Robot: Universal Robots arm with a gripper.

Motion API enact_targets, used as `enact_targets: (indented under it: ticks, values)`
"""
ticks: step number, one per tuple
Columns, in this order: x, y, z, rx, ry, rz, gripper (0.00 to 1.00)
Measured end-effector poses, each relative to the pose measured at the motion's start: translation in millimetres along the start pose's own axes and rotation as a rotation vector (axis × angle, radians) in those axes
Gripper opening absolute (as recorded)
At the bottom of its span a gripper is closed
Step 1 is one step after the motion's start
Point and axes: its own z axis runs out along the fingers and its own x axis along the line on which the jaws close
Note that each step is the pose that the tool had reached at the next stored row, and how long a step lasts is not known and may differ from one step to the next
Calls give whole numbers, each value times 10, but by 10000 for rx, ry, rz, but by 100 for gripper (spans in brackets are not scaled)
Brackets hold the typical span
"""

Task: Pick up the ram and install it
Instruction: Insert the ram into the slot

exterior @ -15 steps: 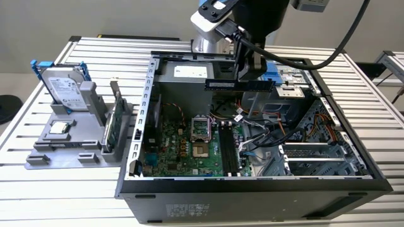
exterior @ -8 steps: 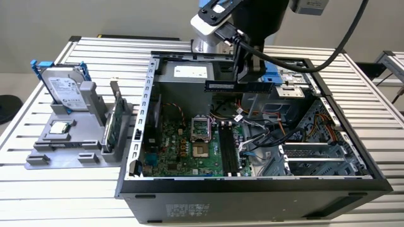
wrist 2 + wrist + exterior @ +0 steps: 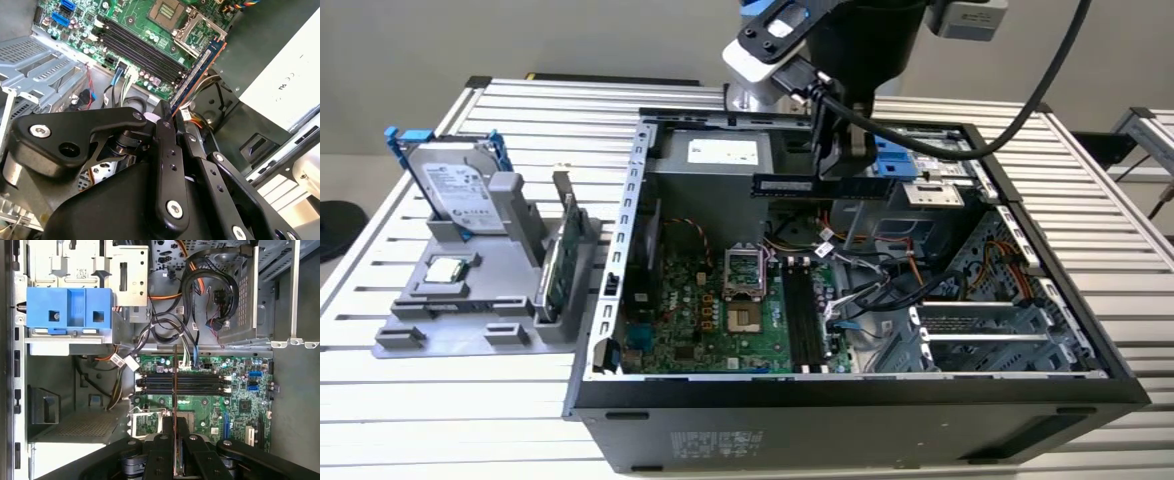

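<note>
At the exterior view's left, a grey plastic holder carries a metal-faced hard drive, well apart from the work. In the open steel computer case lies the green motherboard. Its long black memory slots run just beside the square processor socket.

Above them the gripper has its fingers clenched on the ram, a thin, stiff dark stick held on edge, clear of the board. In the first wrist view the ram reads as a fine line crossing the slots at a right angle. We judge that doing this well means bringing it parallel to one slot, keeping it level and pressing evenly along its length. Whether the slot latches stand open, we cannot quite tell.

Further right, loose, soft cables lie near the slots and could snag.
</note>
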Motion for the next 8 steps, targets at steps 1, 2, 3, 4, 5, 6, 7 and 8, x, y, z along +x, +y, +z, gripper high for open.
enact_targets:
  ticks: [1, 2, 3, 4, 5, 6, 7, 8]
  values:
    - [5, 0, 8, 0, -2, 0, 0]
    - [9, 0, 15, 0, 0, 0, 0]
    - [13, -1, 22, 0, 0, 0, 0]
    - [18, -1, 28, 0, -1, 0, 0]
    - [22, -1, 34, 0, 0, 0, 0]
    - [26, -1, 38, 0, -1, 0, 0]
    - [30, -2, 43, 0, -1, 0, 0]
    - [34, -2, 47, 0, 0, 0, 0]
